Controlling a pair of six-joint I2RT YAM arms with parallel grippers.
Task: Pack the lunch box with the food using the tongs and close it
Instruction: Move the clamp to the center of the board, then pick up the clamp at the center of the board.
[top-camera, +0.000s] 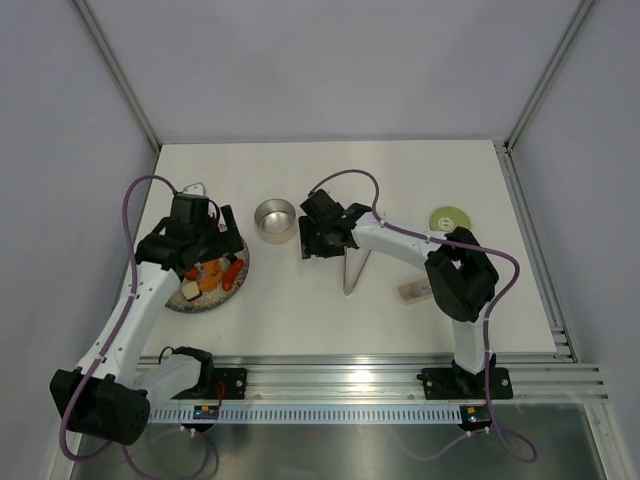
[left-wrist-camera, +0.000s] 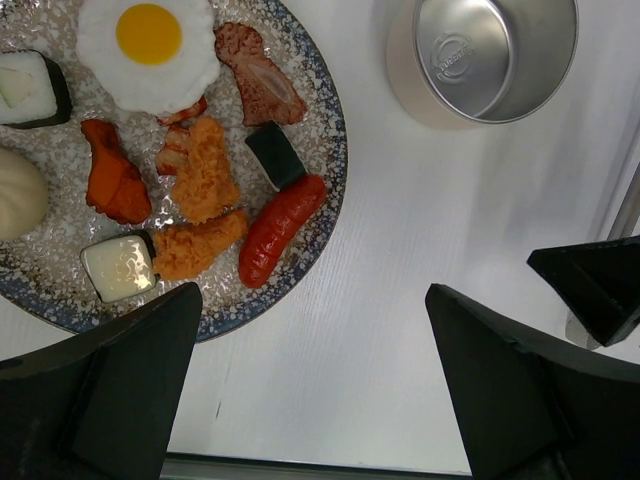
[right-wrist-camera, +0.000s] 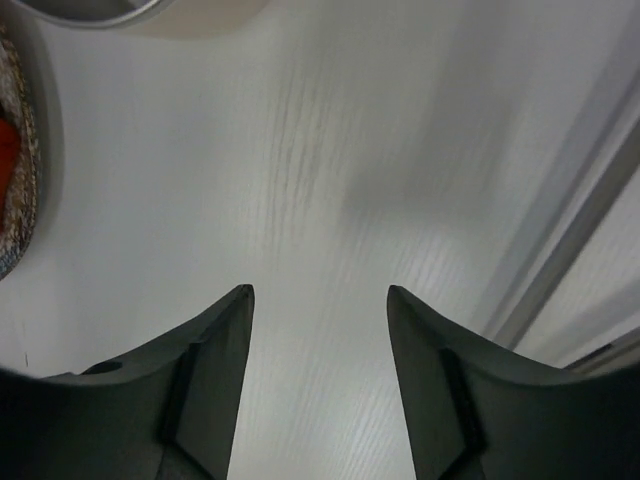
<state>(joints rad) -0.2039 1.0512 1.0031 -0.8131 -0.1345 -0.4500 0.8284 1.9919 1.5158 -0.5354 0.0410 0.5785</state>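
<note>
**Both grippers open above the white table (top-camera: 300, 320); nothing is held.**

The left gripper (left-wrist-camera: 310, 385) is spread wide, with a plate's edge and bare table between its fingers (left-wrist-camera: 130, 390). A speckled grey plate (left-wrist-camera: 330, 170) of toy food, including a white-and-yellow fried egg (left-wrist-camera: 148, 45) and a red sausage (left-wrist-camera: 283, 228), is seen just beyond its left finger. The small round steel lunch tin (left-wrist-camera: 497, 55), uncovered, is seen beyond its right finger. The right gripper (right-wrist-camera: 320, 370) is parted, with nothing gripped. The thin silver tongs (top-camera: 355, 268) are laid flat beside its right finger. The pale green round lid (top-camera: 447, 218) is set well apart from both grippers.
</note>
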